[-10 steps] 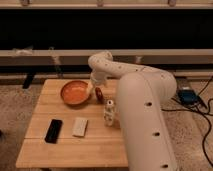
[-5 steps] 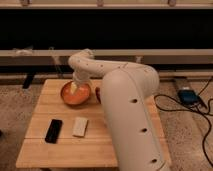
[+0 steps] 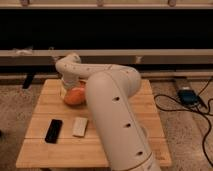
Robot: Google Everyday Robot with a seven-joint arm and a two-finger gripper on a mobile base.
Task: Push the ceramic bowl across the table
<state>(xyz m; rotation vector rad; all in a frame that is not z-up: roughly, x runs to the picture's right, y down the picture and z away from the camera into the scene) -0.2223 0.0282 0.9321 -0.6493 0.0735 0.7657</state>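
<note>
Camera view, foreground to background. The robot arm point(image 3: 117, 125), a thick white limb, enters at the lower centre of the frame. It rises over the right half of the table point(image 3: 47, 152) and hides much of the plank top behind it. The table is a small rectangle of light wood, its near edge running along the bottom left of the frame.

On the near left part of the top lies a black phone point(image 3: 53, 131), flat, with its long side pointing away from the camera. Just beside it, toward the centre, lies a small pale block point(image 3: 80, 126), also flat and apart from the phone.

Farther back, left of centre, the ceramic bowl point(image 3: 75, 95) rests on the table's far half. It is orange, and its right side is covered by the arm. Above it the arm bends sharply toward the left of the frame and then turns downward. The gripper point(image 3: 64, 90) sits at the end of this last section, at the bowl's left edge and close above the table top. It appears to touch the bowl, but contact cannot be confirmed. Whether the pincer is wide or narrow cannot be told, as its end merges with the bowl and the arm.

To the right of the table, on the speckled floor point(image 3: 190, 135), black cables point(image 3: 200, 107) loop around a small blue-grey device point(image 3: 187, 95). Behind the table a pale horizontal rail point(image 3: 160, 55) crosses the frame in front of a dark wall point(image 3: 125, 30).
</note>
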